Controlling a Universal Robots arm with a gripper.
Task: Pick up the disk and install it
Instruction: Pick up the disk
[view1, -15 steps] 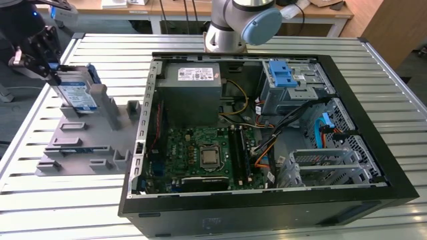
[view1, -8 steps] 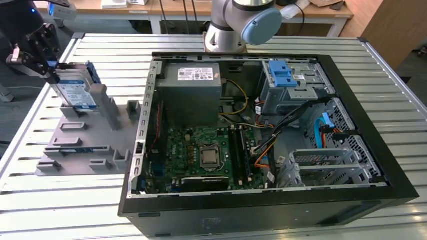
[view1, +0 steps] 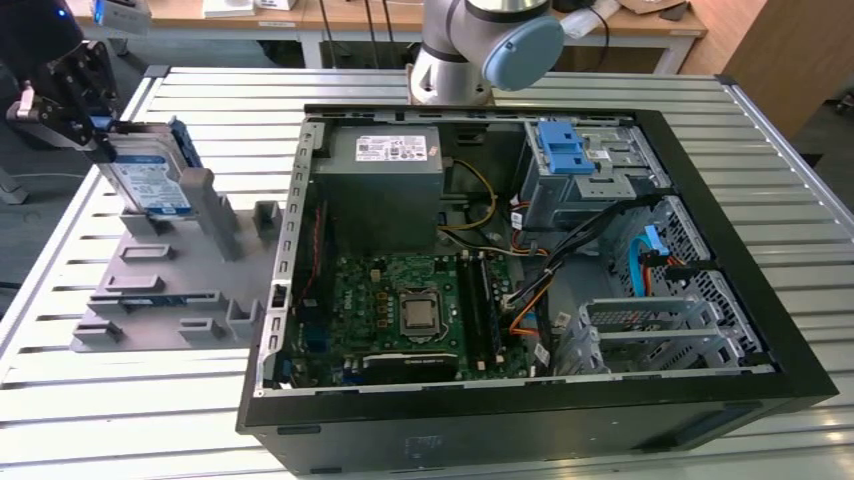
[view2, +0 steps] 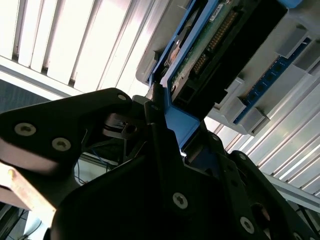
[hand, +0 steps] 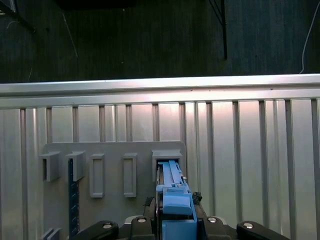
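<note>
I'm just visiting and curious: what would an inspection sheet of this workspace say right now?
Surface: slatted metal table.
Job's things: disk upright in grey holder, beside open computer case.
Clutter: nothing seen.
Hand: closed on the disk.
Cables: orange and black wires inside the case.
Surroundings: desks behind; wooden cabinet at the exterior view's right.

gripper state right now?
gripper: closed on the flat silver disk in its blue plastic bracket, which stands upright in the grey plastic fixture.
</note>
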